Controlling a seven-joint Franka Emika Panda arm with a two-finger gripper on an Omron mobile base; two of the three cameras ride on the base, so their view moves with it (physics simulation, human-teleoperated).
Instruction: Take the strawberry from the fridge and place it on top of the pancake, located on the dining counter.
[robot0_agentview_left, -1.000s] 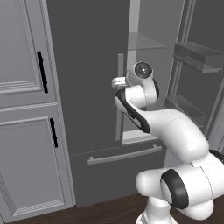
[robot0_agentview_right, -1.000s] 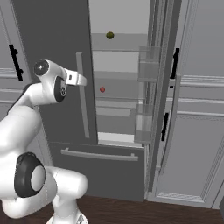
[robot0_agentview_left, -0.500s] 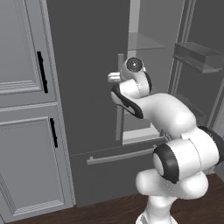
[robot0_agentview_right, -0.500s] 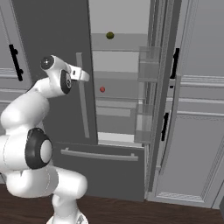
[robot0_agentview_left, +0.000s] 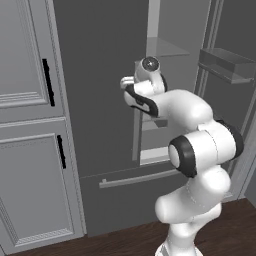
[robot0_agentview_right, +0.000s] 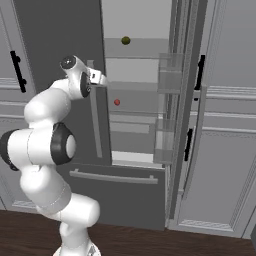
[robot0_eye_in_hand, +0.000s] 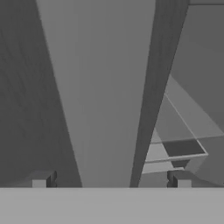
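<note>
Left base view, fridge (robot0_agentview_left: 105, 100): a tall dark grey appliance; its left door is shut and its right door stands open, showing a pale interior with clear shelves.
Left base view, arm: white with dark joints, it rises from the lower right and bends up toward the gap between the doors.
Left base view, handle (robot0_agentview_left: 136, 130): a long grey bar on the edge of the shut door, partly hidden behind the arm.
Left base view, cabinets (robot0_agentview_left: 30, 125): light grey panelled doors with black handles, left of the fridge.
Right base view, strawberry (robot0_agentview_right: 117, 102): a tiny red fruit on a middle glass shelf inside the fridge, well apart from the arm's wrist.
Right base view, green fruit (robot0_agentview_right: 126, 40): small and olive-green, on the shelf above the strawberry.
Right base view, open door (robot0_agentview_right: 182, 100): swung out to the right, with clear bins on its inner side.
Right base view, floor (robot0_agentview_right: 150, 242): dark wood boards.
Hand view, tool (robot0_eye_in_hand: 111, 179): two dark tips stand far apart, spread wide with nothing between them but the door's handle ahead.
Hand view, door handle (robot0_eye_in_hand: 105, 96): a broad grey upright band, close in front.
Hand view, shelves (robot0_eye_in_hand: 175, 151): glass shelves seen to the right of the band.
</note>
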